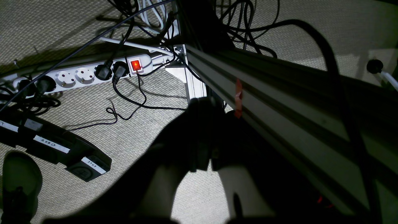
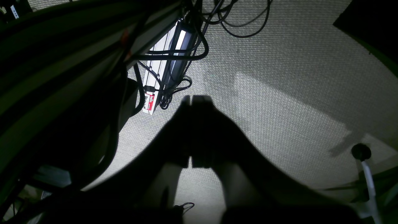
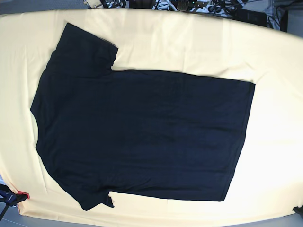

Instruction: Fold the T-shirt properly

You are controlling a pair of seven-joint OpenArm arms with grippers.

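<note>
The black T-shirt (image 3: 142,132) lies spread flat on the cream table (image 3: 199,42), plain side up. Its sleeves are at the upper left and lower left, and its hem is at the right. No print shows. Neither gripper shows in the base view. In the left wrist view my left gripper (image 1: 207,104) is shut and empty, hanging over carpet beside a metal frame rail (image 1: 279,102). In the right wrist view my right gripper (image 2: 191,99) is shut and empty over carpet. The T-shirt is out of view in both wrist views.
On the floor are a white power strip (image 1: 84,73) with a lit red switch, tangled cables (image 1: 136,96), and a black labelled pedal box (image 1: 62,149). A white device (image 2: 164,68) with cables lies by the frame. A red-tipped clamp (image 3: 14,196) sits at the table's lower left edge.
</note>
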